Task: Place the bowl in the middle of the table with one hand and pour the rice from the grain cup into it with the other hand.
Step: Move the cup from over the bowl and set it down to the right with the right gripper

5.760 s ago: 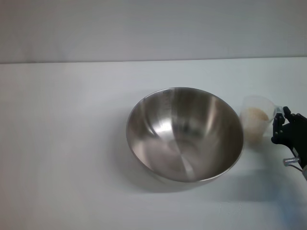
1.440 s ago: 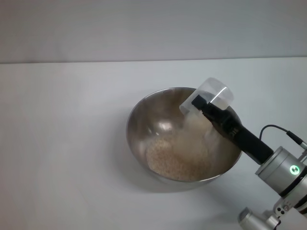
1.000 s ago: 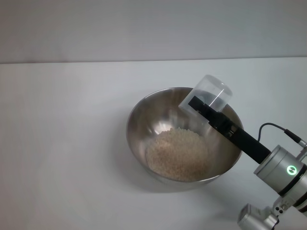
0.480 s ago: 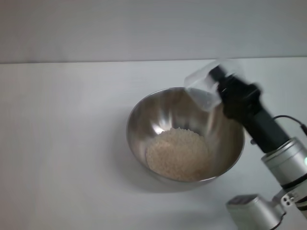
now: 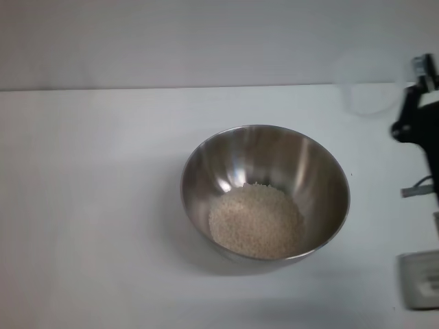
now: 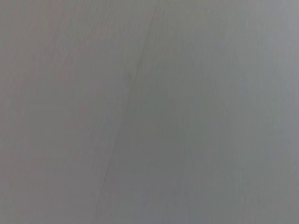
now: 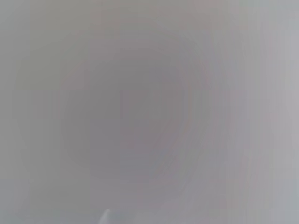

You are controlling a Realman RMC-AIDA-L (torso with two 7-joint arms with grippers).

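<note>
White and flat, the surface (image 5: 89,205) carries the steel bowl (image 5: 265,192) near its middle, with the rice (image 5: 256,221) heaped in the bottom of the bowl. The grain cup (image 5: 367,86) appears empty and is held aloft beyond the bowl's far right side, well apart from it, with the right gripper (image 5: 406,103) just beside it on the right; whether the fingers are clamped on the cup cannot be determined. The left gripper is out of view, so the right arm is nearer for setting the cup down.
</note>
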